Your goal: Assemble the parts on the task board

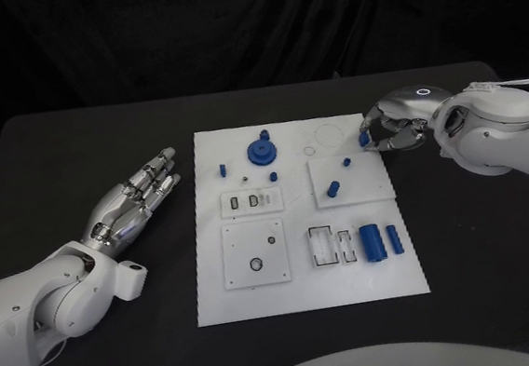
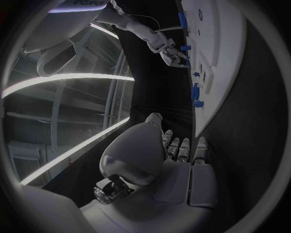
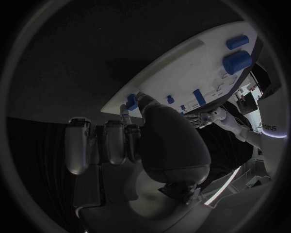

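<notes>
Two white arms reach over the black table [image 1: 59, 168], one from each side of the white task board [image 1: 312, 290]. The left hand [image 1: 135, 199] is held above the table just beside the board's left edge, fingers stretched out and a little apart, holding nothing; the left wrist view shows the same, its fingers [image 2: 182, 148] side by side and straight. The right hand [image 1: 392, 128] is at the board's far right corner with the fingers curled in around a small blue part [image 1: 364, 139]. In the right wrist view a blue piece [image 3: 131, 101] stands at the fingertips by the board's edge, and it seems pinched, though the grip itself is partly hidden. On the board, a round blue gear-like part [image 1: 261, 151] stands near the far middle, a small blue peg [image 1: 223, 171] to its left. Two blue cylinders [image 1: 371, 243] lie side by side near the front right, and another small blue part [image 1: 333, 189] sits on the raised square plate [image 1: 363, 188].
</notes>
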